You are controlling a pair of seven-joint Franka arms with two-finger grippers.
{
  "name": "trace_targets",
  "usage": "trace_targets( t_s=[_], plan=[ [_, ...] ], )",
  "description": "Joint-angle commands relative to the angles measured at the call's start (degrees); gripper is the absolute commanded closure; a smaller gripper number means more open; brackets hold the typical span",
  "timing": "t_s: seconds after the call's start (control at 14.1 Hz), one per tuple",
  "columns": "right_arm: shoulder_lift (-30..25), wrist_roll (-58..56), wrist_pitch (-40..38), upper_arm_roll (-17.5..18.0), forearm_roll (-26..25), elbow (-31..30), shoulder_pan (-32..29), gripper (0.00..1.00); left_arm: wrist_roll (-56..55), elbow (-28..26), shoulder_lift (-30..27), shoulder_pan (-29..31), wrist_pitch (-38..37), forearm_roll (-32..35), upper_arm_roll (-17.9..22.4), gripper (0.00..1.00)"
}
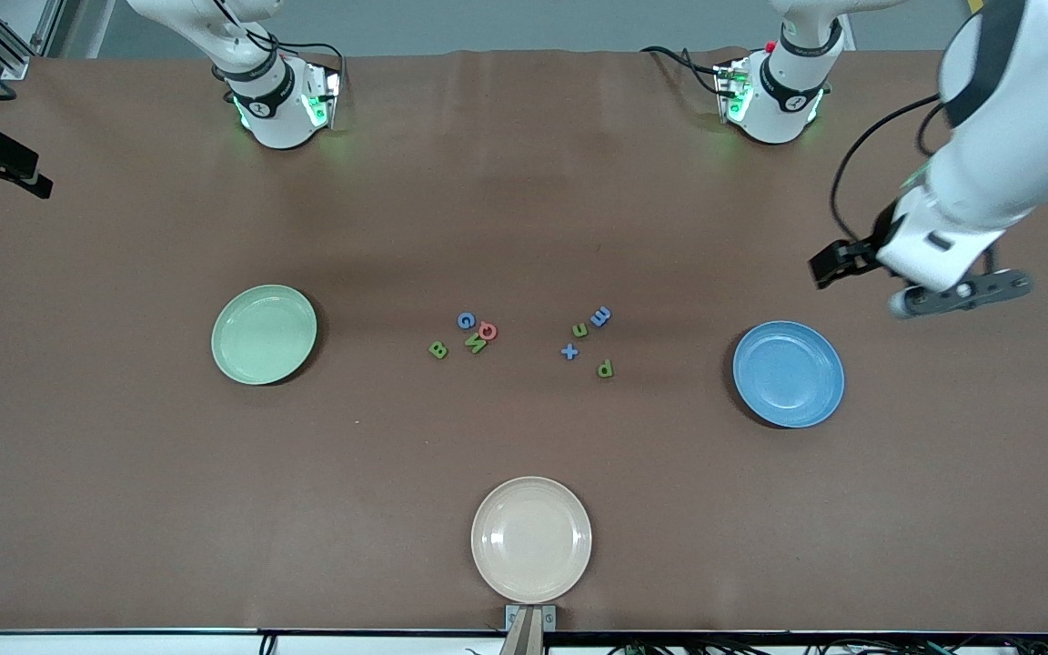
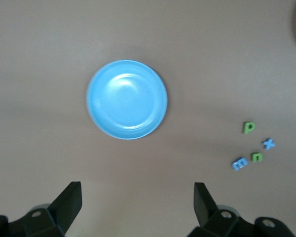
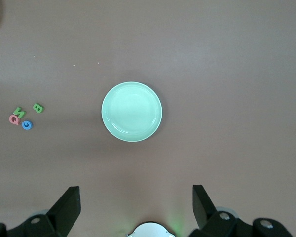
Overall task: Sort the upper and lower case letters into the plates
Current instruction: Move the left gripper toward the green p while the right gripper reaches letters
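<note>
Eight small letters lie mid-table between the plates. Toward the mint green plate (image 1: 264, 334) lie a blue G (image 1: 466, 320), red Q (image 1: 488, 331), green N (image 1: 475, 344) and green B (image 1: 438, 349). Toward the sky blue plate (image 1: 789, 373) lie a blue m (image 1: 601, 316), green n (image 1: 579, 329), blue x (image 1: 569, 351) and green p (image 1: 605, 368). My left gripper (image 2: 138, 186) hangs open and empty high over the table beside the blue plate (image 2: 127, 98). My right gripper (image 3: 135, 190) hangs open and empty high above, between its base and the green plate (image 3: 131, 111).
A cream-beige plate (image 1: 531, 539) sits near the table's front edge, nearer the front camera than the letters. The two arm bases (image 1: 278, 100) (image 1: 774, 91) stand along the edge farthest from the front camera. All three plates hold nothing.
</note>
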Motion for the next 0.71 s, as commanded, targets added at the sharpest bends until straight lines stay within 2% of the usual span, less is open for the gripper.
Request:
trace_targets(
  t_s=[0.0,0.28,0.5,0.64],
  plan=[
    [0.83,0.25,2.31,0.31,0.72,0.16,-0.78,0.00,-6.51,-2.23,4.23,-2.61,6.78,0.10,-1.10,0.00],
    [3.29,0.08,6.44,0.31,0.73,-0.11,-0.69,0.00,-16.71,-4.00,10.21,-7.45,14.62,2.82,-1.10,0.00],
    [5.66,0.08,11.37,0.22,0.02,-0.37,-1.13,0.00,-29.01,-3.56,16.71,-12.28,19.27,8.00,-1.10,0.00],
    [8.47,0.08,11.82,0.22,0.02,-0.28,-2.00,0.00,-37.17,-3.99,21.45,-15.10,24.62,10.29,-1.10,0.00]
  ],
)
